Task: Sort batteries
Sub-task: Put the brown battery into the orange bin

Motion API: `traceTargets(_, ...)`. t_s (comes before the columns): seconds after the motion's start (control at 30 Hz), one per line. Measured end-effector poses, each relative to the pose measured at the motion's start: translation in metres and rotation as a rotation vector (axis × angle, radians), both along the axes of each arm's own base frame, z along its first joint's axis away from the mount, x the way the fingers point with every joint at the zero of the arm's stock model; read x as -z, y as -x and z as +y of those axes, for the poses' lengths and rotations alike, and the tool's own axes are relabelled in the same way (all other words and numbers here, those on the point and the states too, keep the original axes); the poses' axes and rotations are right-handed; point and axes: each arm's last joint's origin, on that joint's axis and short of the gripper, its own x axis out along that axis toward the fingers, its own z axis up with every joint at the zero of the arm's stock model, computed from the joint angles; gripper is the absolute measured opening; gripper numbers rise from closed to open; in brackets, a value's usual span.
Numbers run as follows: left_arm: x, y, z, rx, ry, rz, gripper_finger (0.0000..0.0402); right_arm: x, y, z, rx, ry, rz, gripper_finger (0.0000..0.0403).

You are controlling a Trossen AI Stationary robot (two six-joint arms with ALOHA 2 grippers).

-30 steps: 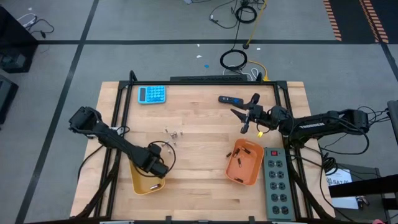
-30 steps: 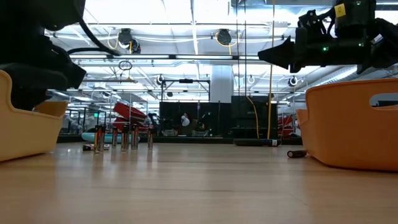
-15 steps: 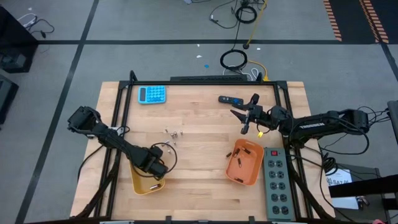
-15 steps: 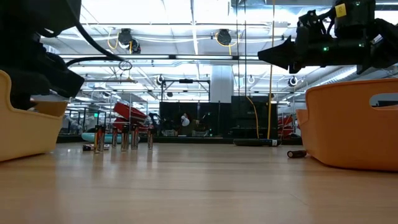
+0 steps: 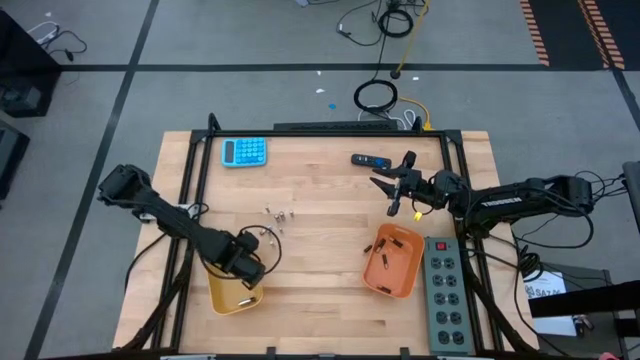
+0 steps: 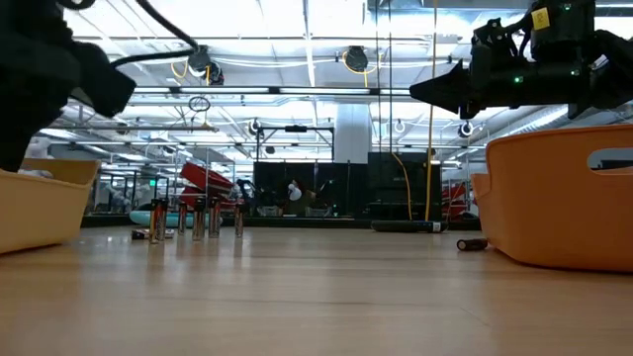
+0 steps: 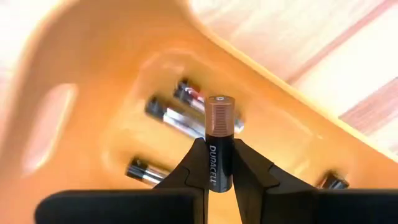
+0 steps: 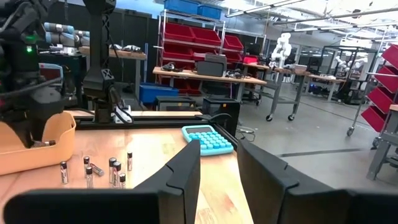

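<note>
My left gripper (image 5: 248, 270) hangs over the yellow tray (image 5: 222, 295) at the near left, shut on a black-and-copper battery (image 7: 221, 146). Several more batteries (image 7: 171, 118) lie on the tray's floor. A small group of batteries (image 5: 278, 213) stands upright on the table's middle left, also seen in the low view (image 6: 198, 218). One battery (image 6: 472, 243) lies beside the orange tray (image 5: 392, 260) at the near right. My right gripper (image 5: 400, 185) waits in the air at the far right, open and holding nothing. My left gripper pinches the battery's black part (image 7: 213, 163) between its two fingertips (image 7: 198, 155). The fingers point down into the tray. The battery lies across them, and its copper end (image 7: 221, 115) sticks out to one side of the tips. It is lifted clear of the batteries on the tray floor.
A blue calculator (image 5: 245, 151) lies at the far left and a black oblong gadget (image 5: 370, 160) at the far middle. A grey power strip (image 5: 445, 292) runs along the near right edge. Bare wood lies between the two trays.
My left gripper has risen from low inside the yellow tray to above its rim; in the low view the dark arm has lifted off the tray's wall.
</note>
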Motion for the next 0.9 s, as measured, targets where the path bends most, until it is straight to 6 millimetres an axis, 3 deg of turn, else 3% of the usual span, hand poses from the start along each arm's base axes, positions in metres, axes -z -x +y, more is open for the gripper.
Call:
traceTargets(0.2,-0.025,0.003,-0.004,0.042,0.083,-0.097,0.0047,0.0,0.0,0.0,0.0,-0.011,0.0,0.0098)
traceTargets(0.37,-0.048,-0.011,-0.009,0.2,0.178,-0.362,0.0047,0.002,0.0,0.0,-0.001,-0.027,0.018,0.0098)
traceTargets(0.63,-0.048,-0.042,0.029,0.374,0.077,-0.496,0.0047,0.008,-0.003,0.006,-0.145,-0.038,0.089,0.0098)
traceTargets(0.9,-0.043,-0.072,0.085,0.601,0.058,-0.629,0.0047,-0.007,-0.029,0.033,-0.3,0.038,0.406,0.012)
